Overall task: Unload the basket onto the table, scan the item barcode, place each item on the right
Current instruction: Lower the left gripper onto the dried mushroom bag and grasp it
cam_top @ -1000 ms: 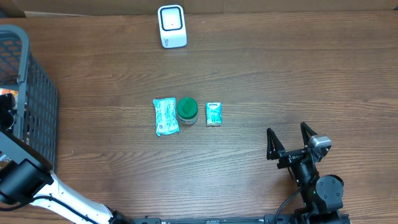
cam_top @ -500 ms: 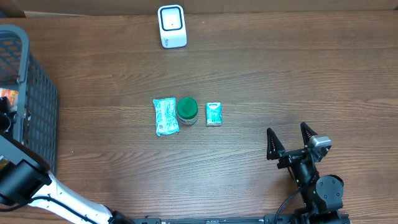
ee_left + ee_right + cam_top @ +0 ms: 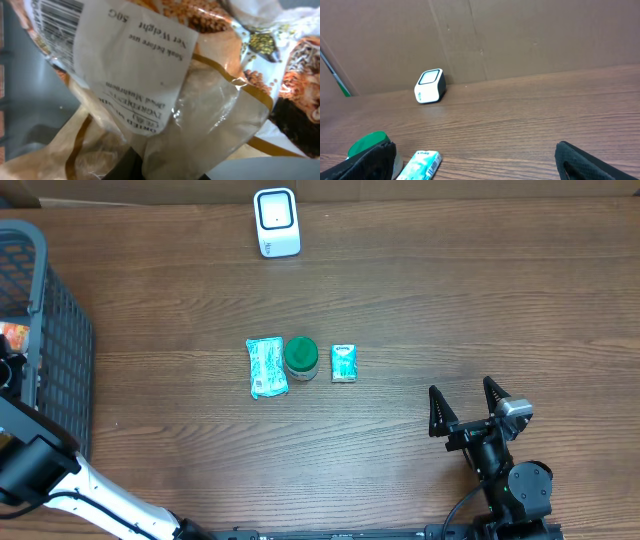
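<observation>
At 9 o'clock, down in the wire basket [image 3: 60, 340], the left pincer [image 3: 8, 370] is nearly shut; cannot tell any hold on the dried mushroom packet [image 3: 165, 100] pressed close in the wrist view. Might pinch only slack wrapper and slip on lifting, or snag on the basket wall. Could crumple the barcode [image 3: 57, 15] and spoil the read at the scanner [image 3: 275, 222] at 12 o'clock. At 5 o'clock, nothing held in the wide-gaping right pincer [image 3: 461, 392].

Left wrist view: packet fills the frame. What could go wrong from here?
The packet has loose, creased film, so a pinch on a fold could slip in the lift. The basket has a tall mesh wall that could snag it. The barcode sits near the packet's edge, and the scanner stands well away: it may arrive facing wrong.
</observation>
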Motion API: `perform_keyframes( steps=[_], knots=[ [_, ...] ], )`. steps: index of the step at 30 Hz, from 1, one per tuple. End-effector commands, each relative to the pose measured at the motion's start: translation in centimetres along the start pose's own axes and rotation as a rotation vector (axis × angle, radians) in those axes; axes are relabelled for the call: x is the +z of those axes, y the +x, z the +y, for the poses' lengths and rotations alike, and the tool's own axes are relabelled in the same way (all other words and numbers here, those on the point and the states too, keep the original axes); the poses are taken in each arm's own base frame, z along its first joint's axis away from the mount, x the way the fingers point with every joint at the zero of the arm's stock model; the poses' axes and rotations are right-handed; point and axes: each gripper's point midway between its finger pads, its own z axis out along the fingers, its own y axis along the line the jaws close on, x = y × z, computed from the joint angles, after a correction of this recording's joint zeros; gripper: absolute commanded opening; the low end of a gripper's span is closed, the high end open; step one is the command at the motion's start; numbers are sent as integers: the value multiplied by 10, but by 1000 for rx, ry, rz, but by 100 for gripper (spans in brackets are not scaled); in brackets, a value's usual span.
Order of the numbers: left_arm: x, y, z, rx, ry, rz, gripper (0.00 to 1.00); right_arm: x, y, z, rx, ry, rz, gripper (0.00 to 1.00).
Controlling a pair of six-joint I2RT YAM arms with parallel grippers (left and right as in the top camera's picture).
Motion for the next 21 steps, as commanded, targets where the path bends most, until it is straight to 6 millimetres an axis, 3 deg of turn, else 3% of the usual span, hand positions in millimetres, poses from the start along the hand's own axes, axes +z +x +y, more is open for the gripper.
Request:
perform_keyframes(
  steps=[1,5,12,21],
  knots=[
    [-34,-26,4,-103,8,-78,4,0,1,-3,-3,11,-8,100],
    [-88,-47,1,-150,31,-171,4,0,1,-3,-3,12,-9,100],
    [-196,-74,-31,-205,192,-410,4,0,1,-3,-3,11,-8,100],
    [-326,-57,-75,-179,360,-694,4,0,1,-3,-3,11,-9,100]
  ],
)
